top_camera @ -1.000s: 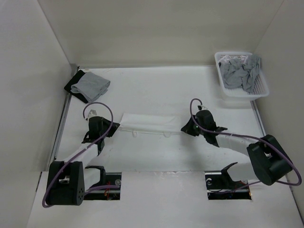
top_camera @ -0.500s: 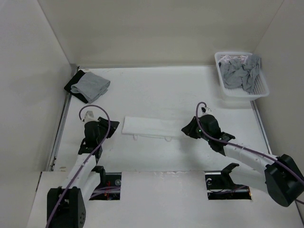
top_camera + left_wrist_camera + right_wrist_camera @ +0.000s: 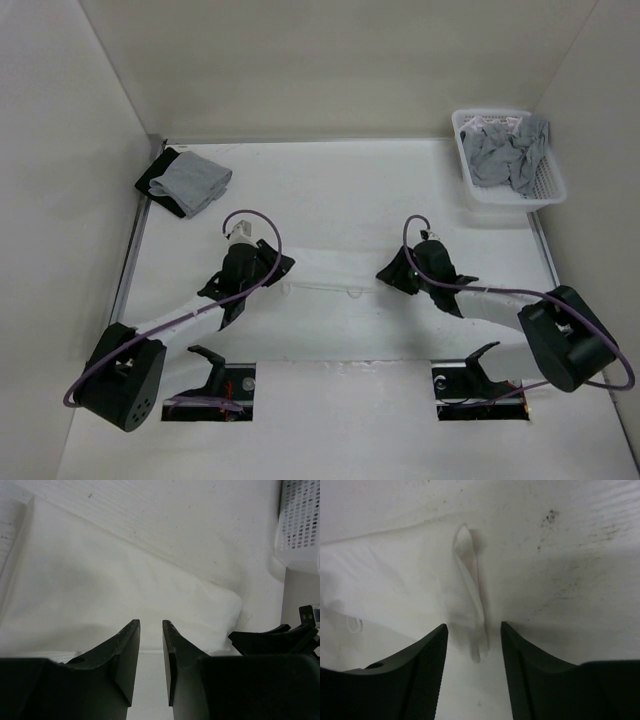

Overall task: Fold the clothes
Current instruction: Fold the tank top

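Left gripper (image 3: 268, 268) has swung right over the limp, light top (image 3: 330, 273); it and right gripper (image 3: 393, 272) gape empty, so I'd pinch its ends.

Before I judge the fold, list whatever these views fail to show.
1. Top view: both ends of the white top sit under the left gripper and right gripper.
2. Left wrist view: the top's near edge is behind the fingers; the basket is cut by the right edge.
3. How many layers the fold has: too flat to tell anywhere.
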Robot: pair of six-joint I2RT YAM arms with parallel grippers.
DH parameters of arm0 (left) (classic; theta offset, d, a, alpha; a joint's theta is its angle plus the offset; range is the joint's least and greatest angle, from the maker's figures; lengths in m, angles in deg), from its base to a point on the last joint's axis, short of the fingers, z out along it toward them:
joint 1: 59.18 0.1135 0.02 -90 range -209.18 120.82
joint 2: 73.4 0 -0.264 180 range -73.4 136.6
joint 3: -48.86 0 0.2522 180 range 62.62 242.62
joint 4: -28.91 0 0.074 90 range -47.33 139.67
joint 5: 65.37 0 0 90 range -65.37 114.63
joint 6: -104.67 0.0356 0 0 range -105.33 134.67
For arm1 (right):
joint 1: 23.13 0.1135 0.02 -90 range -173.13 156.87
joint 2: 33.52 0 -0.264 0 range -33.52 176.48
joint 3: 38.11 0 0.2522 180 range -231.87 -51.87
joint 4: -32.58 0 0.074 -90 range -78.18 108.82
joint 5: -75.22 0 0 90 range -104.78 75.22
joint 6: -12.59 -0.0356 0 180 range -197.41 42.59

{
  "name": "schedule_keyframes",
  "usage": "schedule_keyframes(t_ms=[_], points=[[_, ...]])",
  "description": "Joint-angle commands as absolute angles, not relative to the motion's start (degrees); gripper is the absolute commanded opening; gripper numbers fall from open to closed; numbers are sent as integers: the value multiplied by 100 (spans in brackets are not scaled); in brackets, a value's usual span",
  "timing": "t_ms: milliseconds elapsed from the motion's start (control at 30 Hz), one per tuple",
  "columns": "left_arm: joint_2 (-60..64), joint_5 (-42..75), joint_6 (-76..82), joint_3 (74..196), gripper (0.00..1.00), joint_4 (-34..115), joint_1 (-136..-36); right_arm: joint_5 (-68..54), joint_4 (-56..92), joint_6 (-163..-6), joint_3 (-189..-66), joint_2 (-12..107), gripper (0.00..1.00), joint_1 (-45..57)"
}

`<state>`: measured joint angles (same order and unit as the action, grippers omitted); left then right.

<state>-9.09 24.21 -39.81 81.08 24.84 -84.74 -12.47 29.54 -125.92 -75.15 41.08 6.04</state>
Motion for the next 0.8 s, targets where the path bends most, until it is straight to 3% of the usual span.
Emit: schedule_keyframes(t_ms=[0,167,233,300,400,500,633,767], points=[[-872,2533,-4000,8248,23,1824,-8576,-968,3806,-12934,-7375,4478,47,574],[-880,2525,-3929,8345,23,1824,-8629,-942,4561,-13409,-7252,4943,30,443],[-898,2472,-3912,8372,23,1824,-8638,-906,4903,-13532,-7191,5076,14,381],[-968,2402,-3912,8372,23,1841,-8638,-1020,5177,-13620,-7007,4980,6,258],[-1108,2340,-3920,8345,23,1902,-8655,-1196,5003,-13647,-6778,4410,3,152],[-1214,2287,-3938,8336,23,2017,-8752,-1459,3908,-13481,-6786,3393,3,152],[-1284,2305,-3964,8301,23,2078,-8892,-2127,2026,-12735,-7338,2055,4,283],[-1372,2279,-4034,8293,24,2078,-8928,-2391,987,-12057,-8252,1885,4,617]])
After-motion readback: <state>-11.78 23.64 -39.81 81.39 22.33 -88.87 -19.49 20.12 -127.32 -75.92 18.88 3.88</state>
